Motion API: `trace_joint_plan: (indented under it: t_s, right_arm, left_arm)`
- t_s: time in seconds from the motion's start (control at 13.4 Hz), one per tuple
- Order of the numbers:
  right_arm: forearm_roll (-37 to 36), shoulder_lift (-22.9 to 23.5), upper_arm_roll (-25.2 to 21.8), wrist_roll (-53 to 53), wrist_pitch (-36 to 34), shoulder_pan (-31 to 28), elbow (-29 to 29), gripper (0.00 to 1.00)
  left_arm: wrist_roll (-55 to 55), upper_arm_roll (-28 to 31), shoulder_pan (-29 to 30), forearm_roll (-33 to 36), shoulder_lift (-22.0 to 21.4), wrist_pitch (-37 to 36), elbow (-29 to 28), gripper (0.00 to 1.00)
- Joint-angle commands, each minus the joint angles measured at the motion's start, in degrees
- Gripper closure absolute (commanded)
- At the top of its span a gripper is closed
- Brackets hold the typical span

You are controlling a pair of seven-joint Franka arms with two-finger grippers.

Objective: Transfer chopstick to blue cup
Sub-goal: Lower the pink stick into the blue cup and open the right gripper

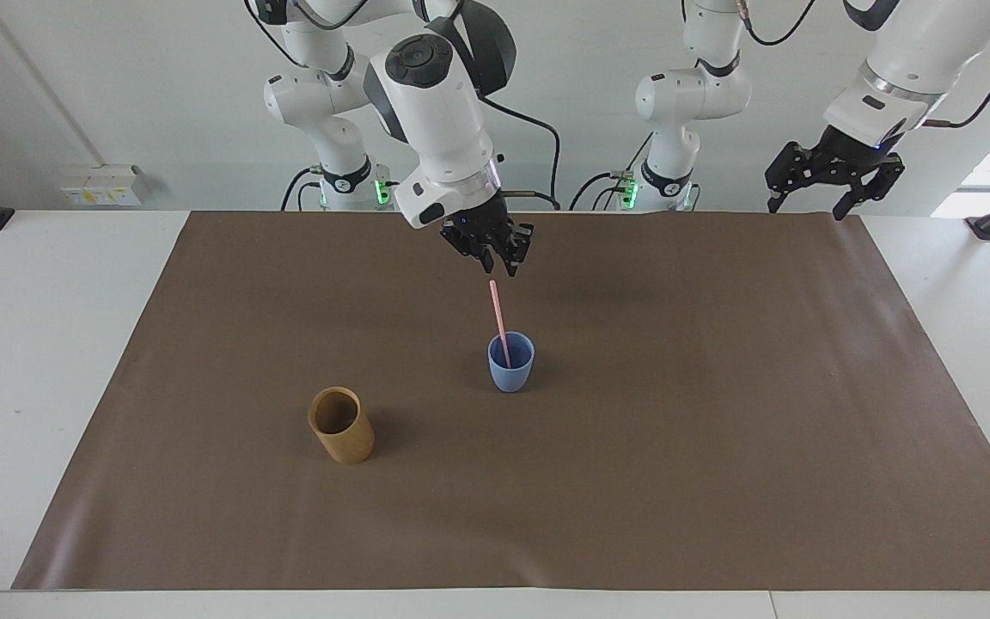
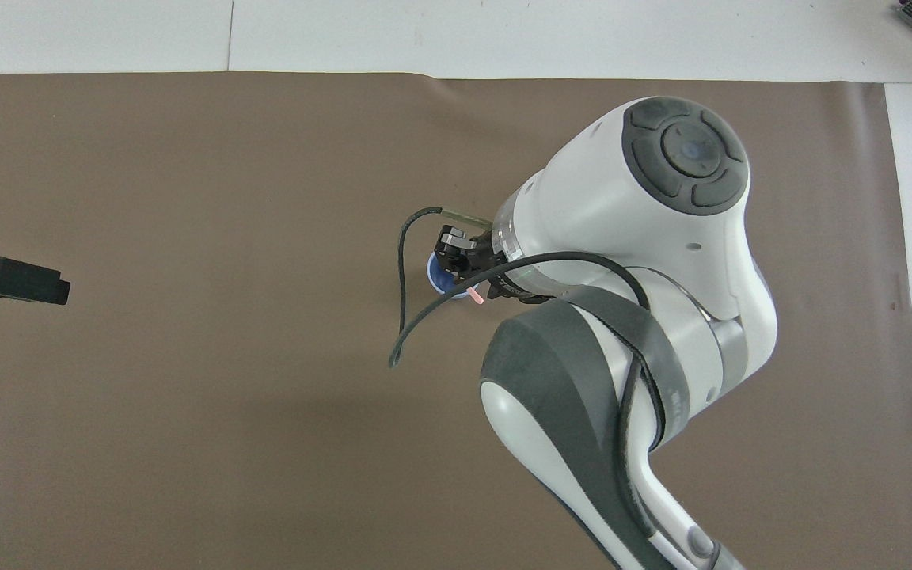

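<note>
Pink chopstick just below right pincer

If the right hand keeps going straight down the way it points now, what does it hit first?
Most likely the chopstick's free top end, just below the right hand, then the blue cup it stands in. Depth is hard to judge, so it may pass beside the stick.
</note>
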Motion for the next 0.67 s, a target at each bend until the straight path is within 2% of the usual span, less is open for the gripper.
trace_joint_plan:
  t_s: [0.0, 0.07, 0.3, 0.6]
  right_arm:
    - [-1.14, -1.4, 0.19, -0.36, 1.1, -0.57, -1.29, 0.2]
    - [-1.14, -2.01, -0.33, -1.76, 0.92, -1.18, -1.29, 0.0]
    - [-4.82, -5.52, -0.6, -7.72, 0.13, -5.22, -2.51, 0.0]
    - [-8.87, -12.37, -0.52, -17.92, 0.65, -13.56, -9.8, 0.0]
  left_arm:
    - [0.28, -0.47, 1.06, -0.7, -0.75, -0.98, 0.06, 0.0]
    - [0.28, -0.47, 1.06, -0.7, -0.75, -0.98, 0.06, 0.0]
    - [0.28, -0.47, 1.06, -0.7, -0.75, -0.98, 0.06, 0.0]
    - [0.28, -0.47, 1.06, -0.78, -0.75, -0.98, 0.06, 0.0]
